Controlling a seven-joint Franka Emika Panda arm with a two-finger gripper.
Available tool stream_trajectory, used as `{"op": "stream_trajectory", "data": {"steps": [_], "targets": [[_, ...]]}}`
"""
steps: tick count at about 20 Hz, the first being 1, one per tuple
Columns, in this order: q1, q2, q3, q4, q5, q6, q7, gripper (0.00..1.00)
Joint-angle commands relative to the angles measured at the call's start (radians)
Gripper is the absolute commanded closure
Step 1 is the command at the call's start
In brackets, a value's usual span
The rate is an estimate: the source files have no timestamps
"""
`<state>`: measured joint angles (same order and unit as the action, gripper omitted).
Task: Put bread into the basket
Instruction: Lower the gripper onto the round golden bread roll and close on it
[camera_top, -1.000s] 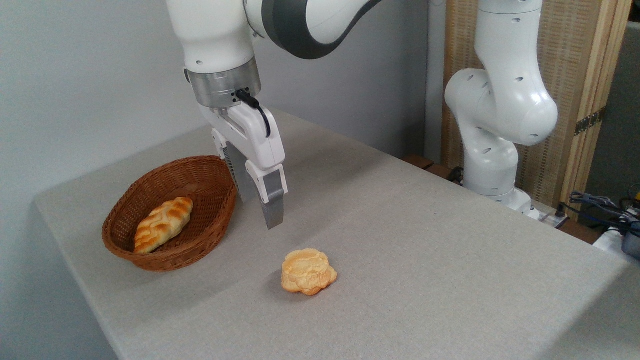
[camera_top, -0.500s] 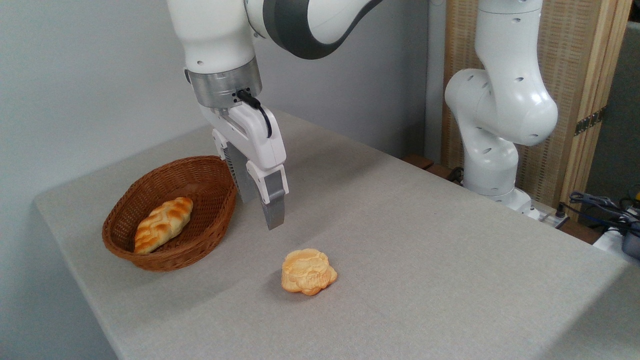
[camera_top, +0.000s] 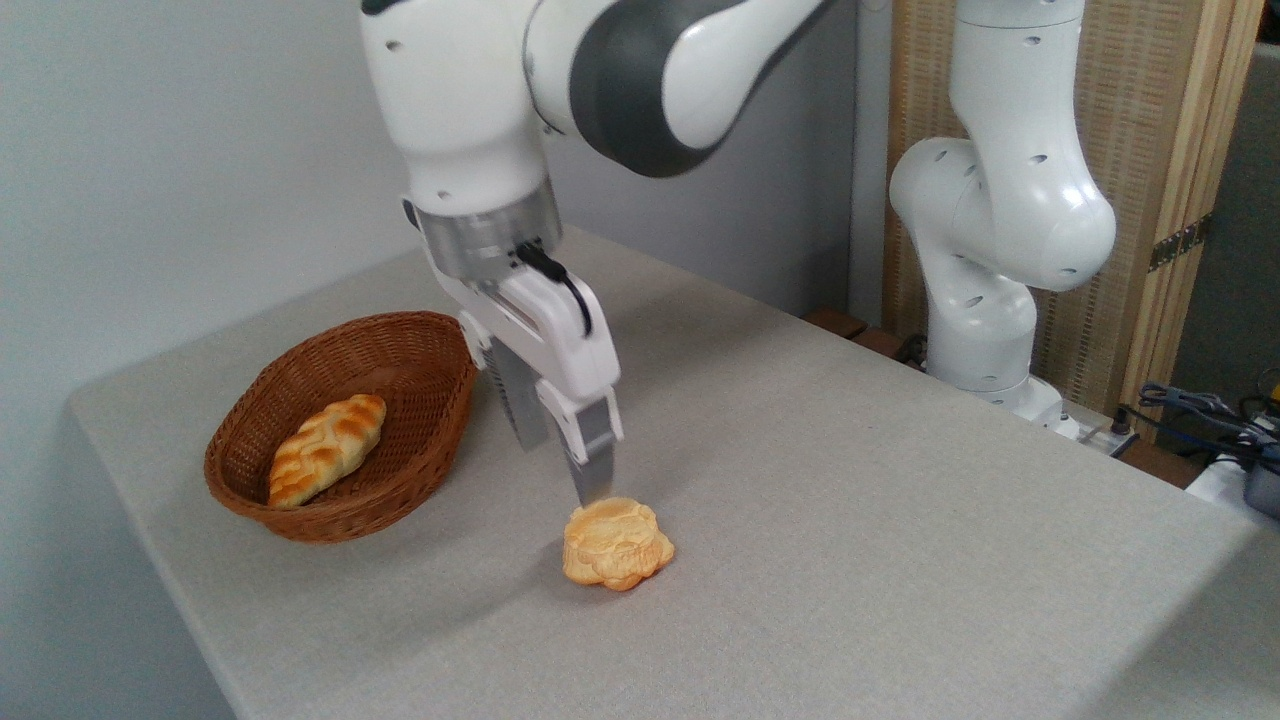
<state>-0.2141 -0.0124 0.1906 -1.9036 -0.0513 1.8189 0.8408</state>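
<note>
While the bread (camera_top: 616, 543) lies bare on the grey table (camera_top: 900, 520), near the front and to the right of the basket (camera_top: 300, 380), the gripper (camera_top: 570, 470) hangs just above its far edge, fingers spread with a clear gap between them. The braided loaf (camera_top: 326, 448) rests inside the basket, well apart from the bun. The bun looks light, probably a stiff moulded piece rather than soft dough, and its glossy, lobed sides may slip. My guess is that a hold across its middle, with the pads set in hollows between lobes, is safest; a grip on one outer lobe could twist it free.
</note>
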Motion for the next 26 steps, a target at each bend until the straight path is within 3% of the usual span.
{"op": "stream_trajectory", "data": {"steps": [1, 6, 17, 18, 20, 21, 26], "targets": [[-0.007, -0.015, 0.047, -0.049, 0.005, 0.034, 0.058, 0.0], [-0.007, 0.006, 0.052, -0.106, 0.005, 0.129, 0.064, 0.0], [-0.018, 0.061, 0.049, -0.11, 0.005, 0.151, 0.064, 0.0], [-0.018, 0.061, 0.049, -0.109, 0.005, 0.151, 0.066, 0.05], [-0.018, 0.061, 0.049, -0.109, 0.005, 0.151, 0.067, 0.39], [-0.018, 0.06, 0.049, -0.109, 0.005, 0.151, 0.067, 0.51], [-0.018, 0.054, 0.047, -0.109, 0.005, 0.148, 0.067, 0.53]]}}
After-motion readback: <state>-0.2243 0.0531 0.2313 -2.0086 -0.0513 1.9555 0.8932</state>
